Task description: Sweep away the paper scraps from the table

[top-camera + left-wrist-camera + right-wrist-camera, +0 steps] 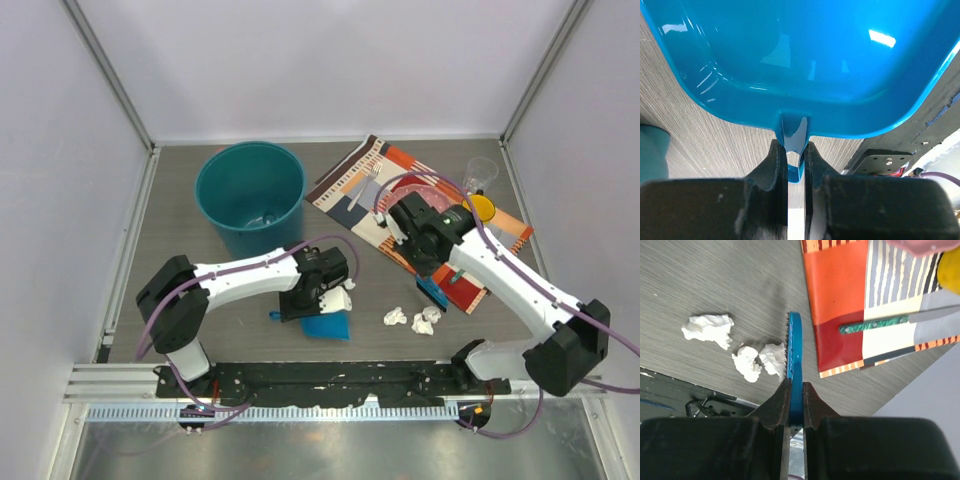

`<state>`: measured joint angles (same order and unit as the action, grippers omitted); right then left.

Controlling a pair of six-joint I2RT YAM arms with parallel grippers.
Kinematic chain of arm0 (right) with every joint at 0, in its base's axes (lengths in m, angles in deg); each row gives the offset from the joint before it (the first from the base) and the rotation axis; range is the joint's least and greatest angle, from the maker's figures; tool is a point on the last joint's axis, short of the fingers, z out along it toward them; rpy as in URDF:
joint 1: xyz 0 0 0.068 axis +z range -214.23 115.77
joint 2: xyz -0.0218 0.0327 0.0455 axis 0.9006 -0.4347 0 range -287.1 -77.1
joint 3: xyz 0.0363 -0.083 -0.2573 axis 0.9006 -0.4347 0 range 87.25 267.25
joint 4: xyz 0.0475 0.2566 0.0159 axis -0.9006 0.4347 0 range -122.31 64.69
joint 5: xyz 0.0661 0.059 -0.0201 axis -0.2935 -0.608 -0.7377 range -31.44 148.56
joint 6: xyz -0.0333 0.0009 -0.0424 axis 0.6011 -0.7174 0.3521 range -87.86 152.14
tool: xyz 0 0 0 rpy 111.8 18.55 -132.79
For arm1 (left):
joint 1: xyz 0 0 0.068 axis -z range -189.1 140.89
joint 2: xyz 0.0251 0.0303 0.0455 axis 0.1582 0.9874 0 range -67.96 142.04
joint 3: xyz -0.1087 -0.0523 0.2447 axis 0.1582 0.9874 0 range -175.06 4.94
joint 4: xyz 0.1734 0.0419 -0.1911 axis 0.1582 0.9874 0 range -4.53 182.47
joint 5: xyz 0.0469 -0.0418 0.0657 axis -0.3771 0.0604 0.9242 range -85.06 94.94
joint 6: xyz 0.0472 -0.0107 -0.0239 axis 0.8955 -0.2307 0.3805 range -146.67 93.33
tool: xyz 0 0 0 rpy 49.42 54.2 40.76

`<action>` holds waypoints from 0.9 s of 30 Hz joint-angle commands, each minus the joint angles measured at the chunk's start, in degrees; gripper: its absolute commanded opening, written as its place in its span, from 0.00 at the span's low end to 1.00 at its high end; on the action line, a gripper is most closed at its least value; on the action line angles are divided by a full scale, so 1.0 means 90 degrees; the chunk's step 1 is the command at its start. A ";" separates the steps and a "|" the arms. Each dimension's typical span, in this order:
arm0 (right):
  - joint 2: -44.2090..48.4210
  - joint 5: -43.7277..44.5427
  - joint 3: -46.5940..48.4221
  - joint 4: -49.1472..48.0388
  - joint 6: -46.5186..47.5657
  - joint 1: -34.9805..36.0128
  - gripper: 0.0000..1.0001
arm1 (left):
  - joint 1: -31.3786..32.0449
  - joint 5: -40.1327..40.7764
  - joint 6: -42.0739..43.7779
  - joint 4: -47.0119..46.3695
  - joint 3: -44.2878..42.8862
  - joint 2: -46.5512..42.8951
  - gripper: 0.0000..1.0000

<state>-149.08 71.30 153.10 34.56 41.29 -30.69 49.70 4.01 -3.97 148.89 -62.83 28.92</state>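
Paper scraps close together, brush edge-on, dustpan cropped

The dark grey bench carries a teal bucket, a striped orange placemat and three crumpled paper scraps.

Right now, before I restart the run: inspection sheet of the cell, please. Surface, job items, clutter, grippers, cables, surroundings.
Surface: table, dark grey wood-grain, no spills seen.
Job's things: paper scraps, three wads close together near the front edge, right of the dustpan and apart from it; brush with its bristles beside the nearest wad.
Clutter: teal bin; striped placemat with a fork on it; clear cup by its far right corner.
Grippers: left gripper shut on the dustpan handle; right gripper shut on the brush.
Cables: purple cables looped along both arms, no snag seen.
Surroundings: pale walls; metal rail at the near edge.
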 commanded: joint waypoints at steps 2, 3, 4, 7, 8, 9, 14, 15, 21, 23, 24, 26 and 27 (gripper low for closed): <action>-0.0536 0.0138 0.1101 0.0148 -0.0525 0.0189 0.01 | -0.0079 0.0249 0.0105 0.0014 -0.0126 -0.0237 0.00; -0.0604 0.0128 0.1334 0.0177 -0.0605 0.0189 0.01 | -0.0079 0.0250 0.0105 0.0043 -0.0156 -0.0237 0.00; -0.0711 0.0186 0.1423 0.0216 -0.0693 0.0189 0.01 | -0.0089 0.0240 0.0105 0.0063 -0.0175 -0.0237 0.00; -0.0713 0.1303 0.1687 0.0391 -0.1706 0.0189 0.01 | -0.0089 0.0230 0.0105 0.0044 -0.0146 -0.0266 0.00; -0.0664 0.1755 0.1746 0.0595 -0.2425 0.0180 0.01 | -0.0089 0.0220 0.0095 0.0034 -0.0127 -0.0276 0.00; -0.0586 0.2243 0.1853 0.0762 -0.2867 0.0170 0.01 | -0.0089 0.0201 0.0105 0.0014 -0.0107 -0.0267 0.00; -0.0029 0.2954 0.1825 0.1571 -0.4286 -0.0219 0.01 | -0.0089 0.0171 0.0144 -0.0054 -0.0117 -0.0257 0.00; -0.0048 0.2767 0.1525 0.1690 -0.4578 -0.0298 0.01 | -0.0089 0.0191 0.0144 -0.0074 -0.0136 -0.0247 0.00; 0.0399 0.2918 0.0096 0.1915 -0.5936 -0.0377 0.01 | -0.0089 0.0279 0.0193 -0.0249 -0.0195 -0.0344 0.00; 0.0770 0.3446 0.0261 0.2158 -0.6512 -0.0377 0.01 | -0.0089 0.0211 0.0232 -0.0298 -0.0166 -0.0393 0.00; 0.0975 0.3671 0.0310 0.2179 -0.6505 -0.0406 0.01 | -0.0089 0.0191 0.0280 -0.0308 -0.0175 -0.0432 0.00; 0.1113 0.3586 0.0243 0.2179 -0.6650 -0.0416 0.01 | -0.0089 0.0133 0.0349 -0.0337 -0.0175 -0.0452 0.00; 0.1075 0.3402 0.0136 0.2179 -0.6670 -0.0416 0.01 | -0.0089 0.0133 0.0397 -0.0386 -0.0175 -0.0462 0.00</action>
<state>-144.43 97.15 153.16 44.71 -10.60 -34.32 49.20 5.95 -2.51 147.32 -62.87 27.67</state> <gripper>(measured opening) 0.143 0.111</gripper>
